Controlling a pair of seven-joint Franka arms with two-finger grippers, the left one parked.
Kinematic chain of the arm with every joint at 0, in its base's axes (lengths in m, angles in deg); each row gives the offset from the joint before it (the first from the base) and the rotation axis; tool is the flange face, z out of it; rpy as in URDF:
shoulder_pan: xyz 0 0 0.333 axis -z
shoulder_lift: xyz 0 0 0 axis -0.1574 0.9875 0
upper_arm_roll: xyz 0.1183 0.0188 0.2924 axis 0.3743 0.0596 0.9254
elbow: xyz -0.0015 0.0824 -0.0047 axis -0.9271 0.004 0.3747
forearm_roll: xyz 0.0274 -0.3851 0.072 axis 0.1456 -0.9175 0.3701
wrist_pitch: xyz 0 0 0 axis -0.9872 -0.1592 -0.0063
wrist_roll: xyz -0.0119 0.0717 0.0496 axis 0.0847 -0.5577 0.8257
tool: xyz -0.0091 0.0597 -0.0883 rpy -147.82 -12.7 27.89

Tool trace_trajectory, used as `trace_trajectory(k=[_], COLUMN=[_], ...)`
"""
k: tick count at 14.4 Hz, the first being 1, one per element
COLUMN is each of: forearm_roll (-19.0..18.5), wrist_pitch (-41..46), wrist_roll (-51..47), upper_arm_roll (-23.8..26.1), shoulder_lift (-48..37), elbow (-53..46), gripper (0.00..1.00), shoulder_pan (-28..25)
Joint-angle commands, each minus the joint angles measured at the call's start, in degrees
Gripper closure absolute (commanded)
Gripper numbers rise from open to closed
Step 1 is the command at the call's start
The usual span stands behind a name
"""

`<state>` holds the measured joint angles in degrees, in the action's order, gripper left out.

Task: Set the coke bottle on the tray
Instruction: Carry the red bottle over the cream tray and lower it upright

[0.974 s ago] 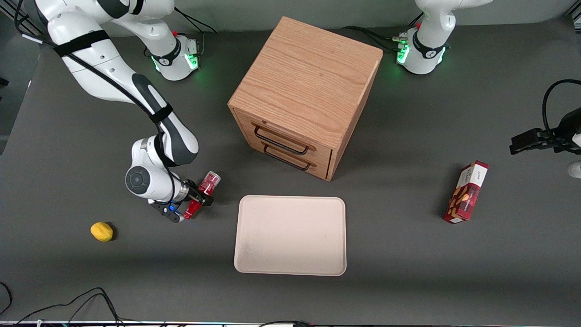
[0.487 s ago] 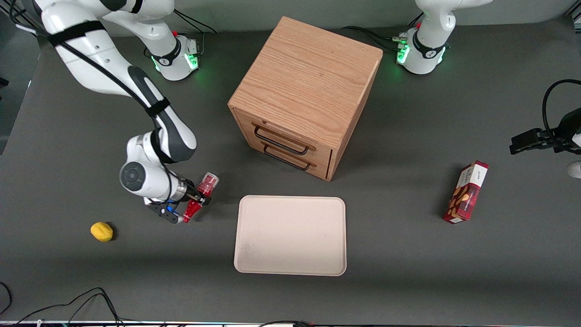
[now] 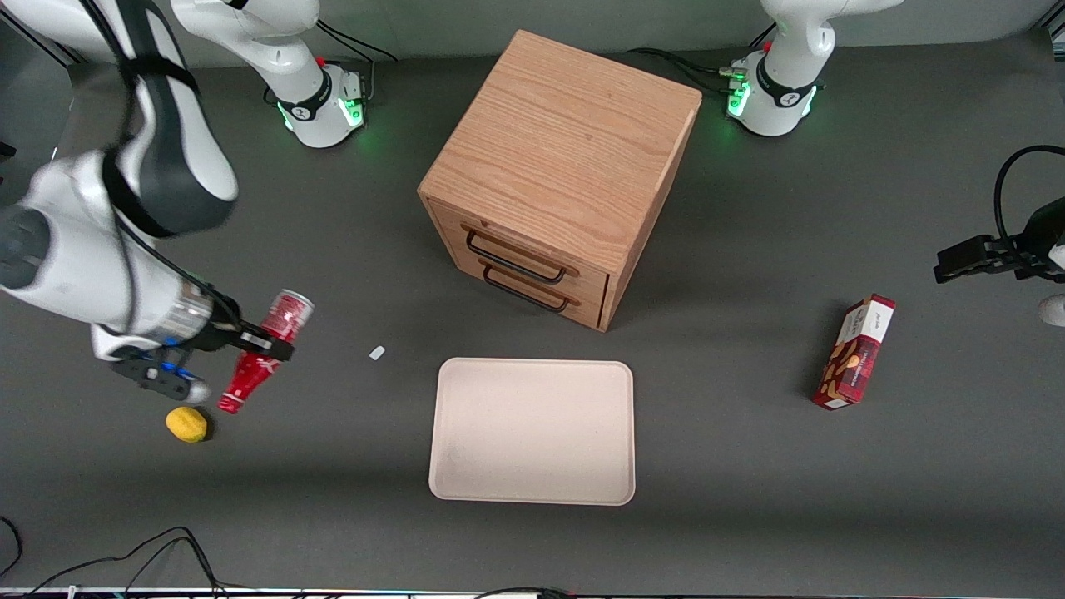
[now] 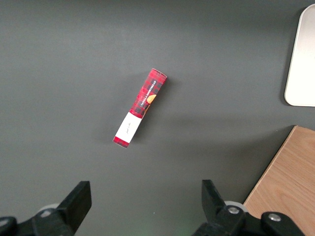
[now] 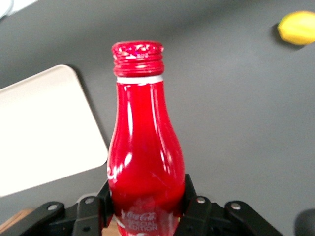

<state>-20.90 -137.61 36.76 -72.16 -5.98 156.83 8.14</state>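
Front view: tool (image 3: 250,339) is clamped on the coke bottle (image 3: 265,349), holding it clear of the worktop (image 3: 749,499) toward the working arm's end. Bottle's long axis runs roughly 1-to-7 o'clock, silvery base at 1, cap at 7. Lemon (image 3: 186,423) sits just beside the cap at about 8 o'clock. Tray (image 3: 532,431) lies at roughly 4 o'clock from the tool, well apart, bare. Wooden cabinet (image 3: 559,166) is above the tray in this view.

Right wrist view: tool (image 5: 146,201) fingers pinch the coke bottle (image 5: 143,147) at its wide lower body, neck pointing away. Tray (image 5: 44,128) corner shows beside the bottle.
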Motion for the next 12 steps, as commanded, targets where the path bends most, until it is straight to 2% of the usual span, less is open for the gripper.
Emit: trace_trajectory(k=[1, 5, 8, 12], forearm_roll=[0.4, 2.1, 1.9, 2.2], wrist_pitch=[9.0, 10.6, 6.6, -1.6], wrist_roll=[2.6, 2.6, 1.2, 0.4], upper_arm_roll=[0.1, 1.1, 4.8, 9.7], shoulder_lift=[2.5, 4.7, 13.6, 25.2], elbow=[-12.8, -20.3, -28.9, -29.5], gripper=[1.0, 1.0, 1.0, 1.0], shoulder_pan=[-0.3, -1.2, -2.4, -3.0])
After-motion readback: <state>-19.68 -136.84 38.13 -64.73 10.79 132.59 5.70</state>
